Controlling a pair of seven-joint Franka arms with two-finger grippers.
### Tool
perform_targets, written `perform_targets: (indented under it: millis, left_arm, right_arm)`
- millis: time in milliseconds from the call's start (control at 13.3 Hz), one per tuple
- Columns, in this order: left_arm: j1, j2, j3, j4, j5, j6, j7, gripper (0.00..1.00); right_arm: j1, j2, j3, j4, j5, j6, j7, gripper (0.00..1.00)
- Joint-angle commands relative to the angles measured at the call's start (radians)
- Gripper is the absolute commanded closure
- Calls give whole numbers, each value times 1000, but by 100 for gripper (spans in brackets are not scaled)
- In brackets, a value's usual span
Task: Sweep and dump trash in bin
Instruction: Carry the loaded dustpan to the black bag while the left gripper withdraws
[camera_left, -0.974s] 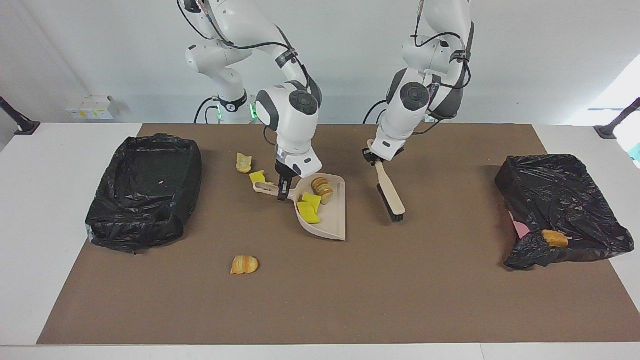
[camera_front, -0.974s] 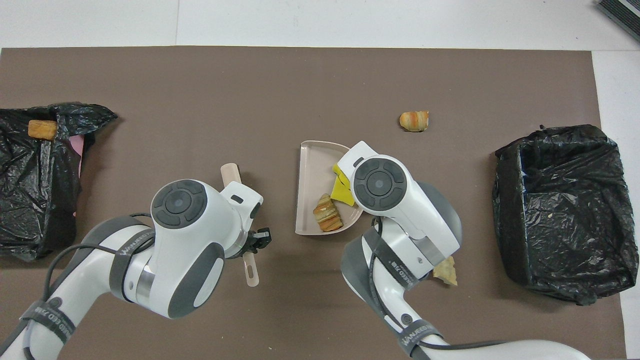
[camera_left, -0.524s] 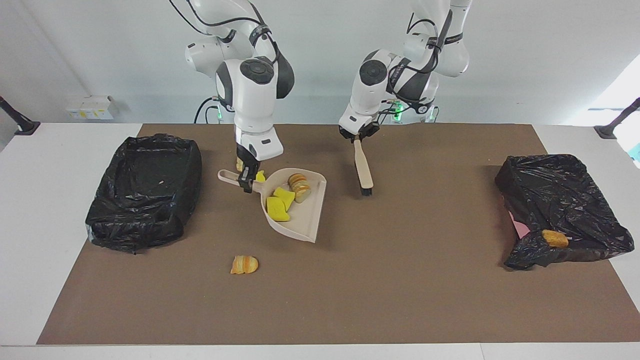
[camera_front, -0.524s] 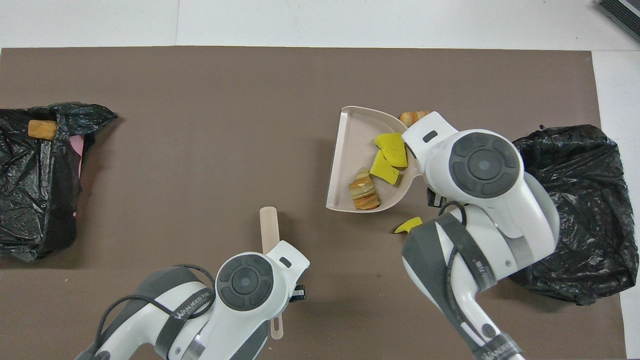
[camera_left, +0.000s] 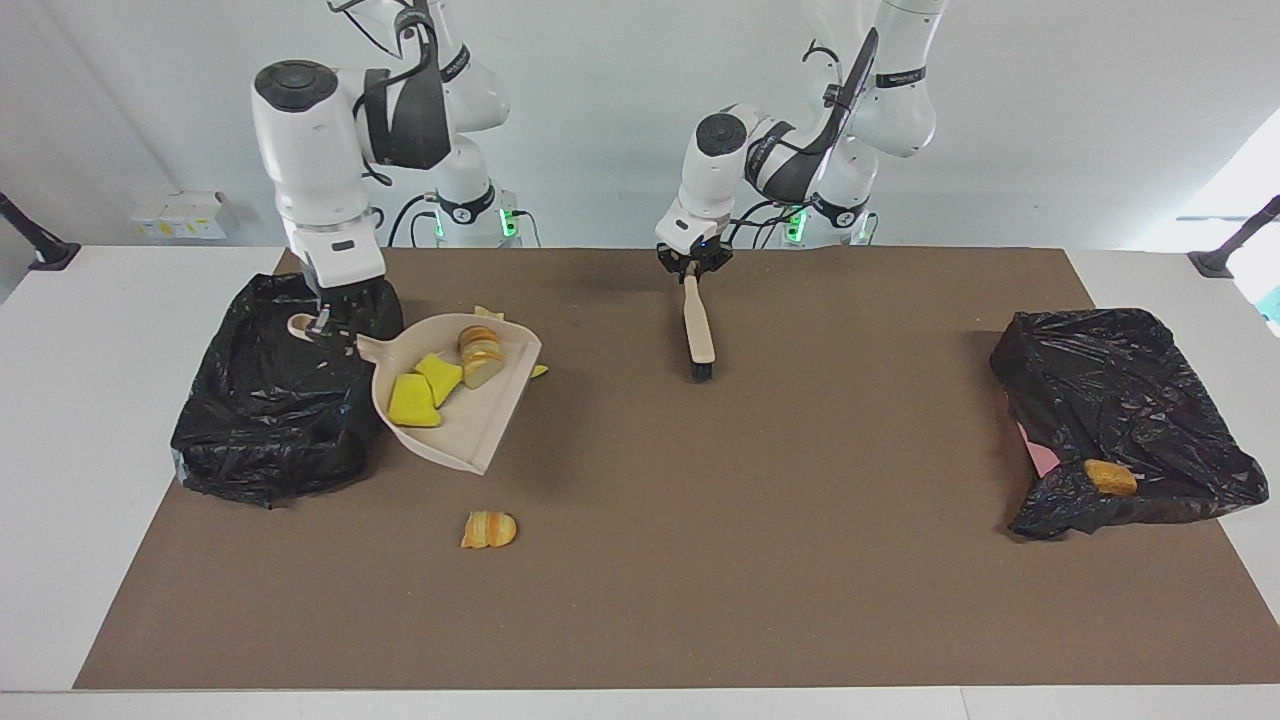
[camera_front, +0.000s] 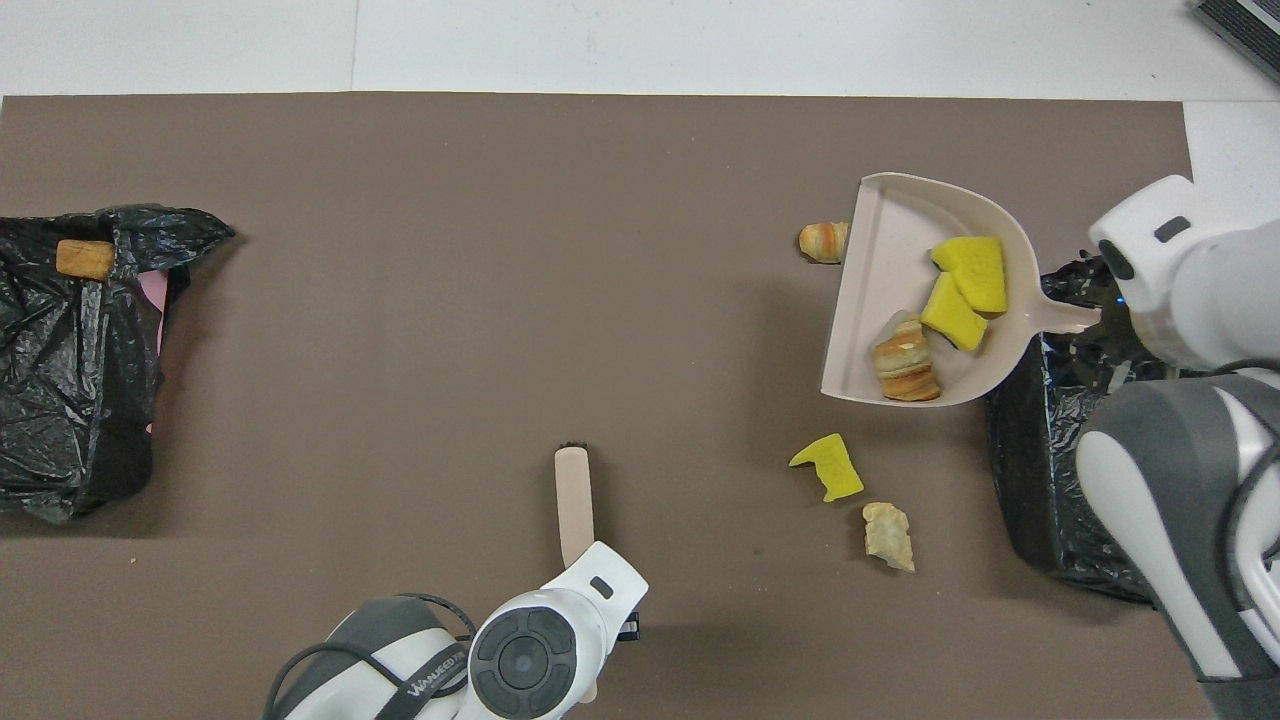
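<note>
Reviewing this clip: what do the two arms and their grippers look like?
Both arms are glossy white with dark grey joint sections and round grey end caps. Black cables loop along the links, and grey bands carry white lettering. The right gripper and left gripper have small black fingers under white wrist blocks. Green lights glow at the bases.

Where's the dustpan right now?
The dustpan is held up by the right gripper, its handle over the black bin at the right arm's end of the table. It carries two yellow chunks and a striped bread piece.
</note>
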Motion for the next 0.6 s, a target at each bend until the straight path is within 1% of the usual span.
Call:
perform_targets:
  millis: [0,150,300,449,524]
  left_arm:
    - [29,-17,23,6,-10,8,10,0]
    - [114,-14,23,54,-8,-29,29,0]
    - [204,9,25,106,-8,-52,95,0]
    - [302,39,25,144,-5,-49,215,0]
    - [362,70,23,178,-4,-48,280,0]
  right_arm:
    - [-91,-43,10,-25,23,-9,-136,100]
    - [-183,-57,7,-28,26,-31,-270,100]
    - [-287,-72,4,-45,32,-30,-415,100]
    - [-350,-110,4,-100,29,16,-515,100]
    - [-369,-127,3,-129,20,40,-551,100]
